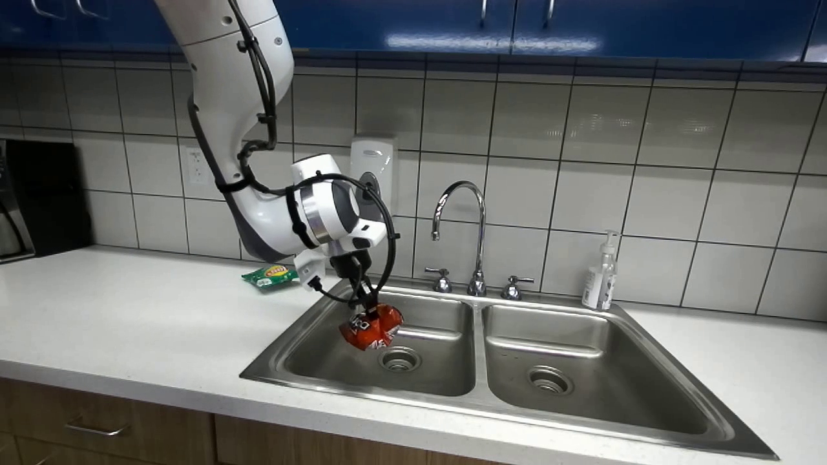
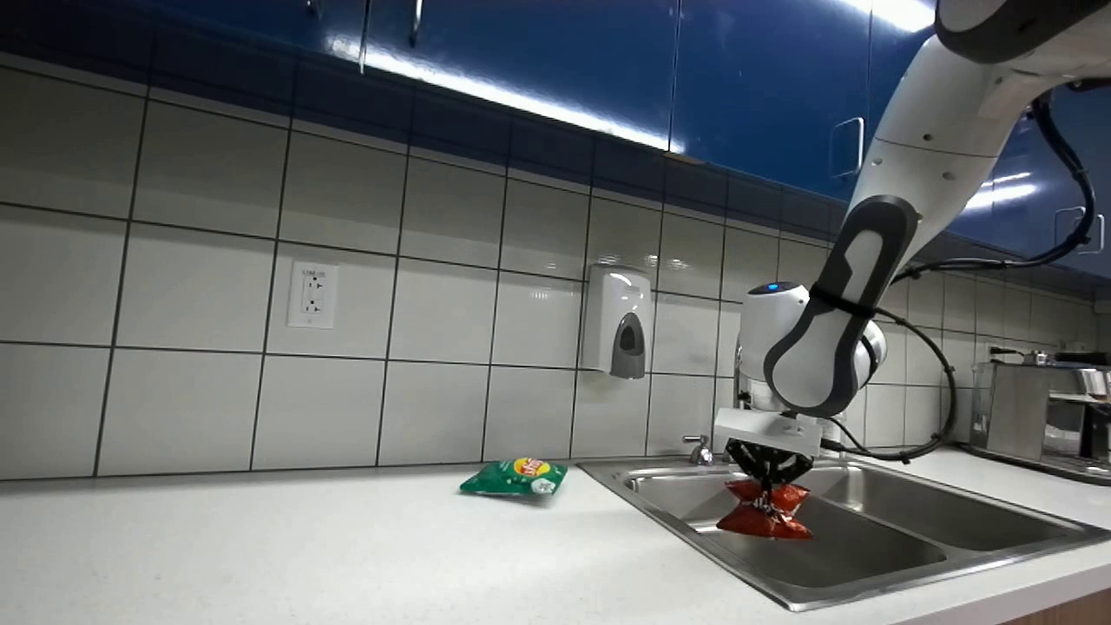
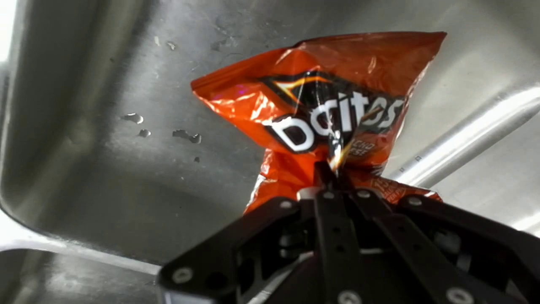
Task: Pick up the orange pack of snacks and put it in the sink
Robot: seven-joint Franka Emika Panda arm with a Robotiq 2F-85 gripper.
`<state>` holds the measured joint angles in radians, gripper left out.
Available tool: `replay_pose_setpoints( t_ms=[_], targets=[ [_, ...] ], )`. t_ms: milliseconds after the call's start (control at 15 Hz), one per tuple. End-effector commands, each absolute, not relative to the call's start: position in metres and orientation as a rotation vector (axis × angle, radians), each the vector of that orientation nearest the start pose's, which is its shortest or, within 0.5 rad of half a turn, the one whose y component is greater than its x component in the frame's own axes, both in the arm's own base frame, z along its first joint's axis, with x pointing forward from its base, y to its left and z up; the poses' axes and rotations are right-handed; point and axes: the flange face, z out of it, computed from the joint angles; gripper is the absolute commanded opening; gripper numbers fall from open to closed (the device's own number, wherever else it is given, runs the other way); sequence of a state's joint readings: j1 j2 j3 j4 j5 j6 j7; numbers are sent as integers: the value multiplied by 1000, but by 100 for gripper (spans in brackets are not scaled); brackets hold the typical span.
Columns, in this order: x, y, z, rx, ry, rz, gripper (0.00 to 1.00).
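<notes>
Above the sink [image 1: 265, 369], in an exterior view, you see white glare streaking the lower edge of the blue cabinets [image 1: 413, 26]; just beneath them, shadow darkens the top of the wall tiles [image 1: 530, 123]. Your wrist view shows bright reflections inside the sink, shiny highlights and blurred small print on the orange pack [image 3: 358, 55], and white washout beyond the sink's rim.

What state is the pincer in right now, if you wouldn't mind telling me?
Pincer: closed, holding the orange pack of snacks pinched over the sink.
</notes>
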<state>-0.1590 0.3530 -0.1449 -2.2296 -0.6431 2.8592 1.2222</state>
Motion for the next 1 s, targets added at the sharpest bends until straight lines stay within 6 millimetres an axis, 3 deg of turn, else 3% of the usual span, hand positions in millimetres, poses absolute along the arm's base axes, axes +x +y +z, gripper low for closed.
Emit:
replay_pose_setpoints(
  t_ms=[0,400,933],
  targets=[
    [539,-152,217,-2916,1427,-552,0],
    [533,-157,175,-2918,1405,-480,0],
    [559,-160,131,-2939,1380,-511,0]
  ],
)
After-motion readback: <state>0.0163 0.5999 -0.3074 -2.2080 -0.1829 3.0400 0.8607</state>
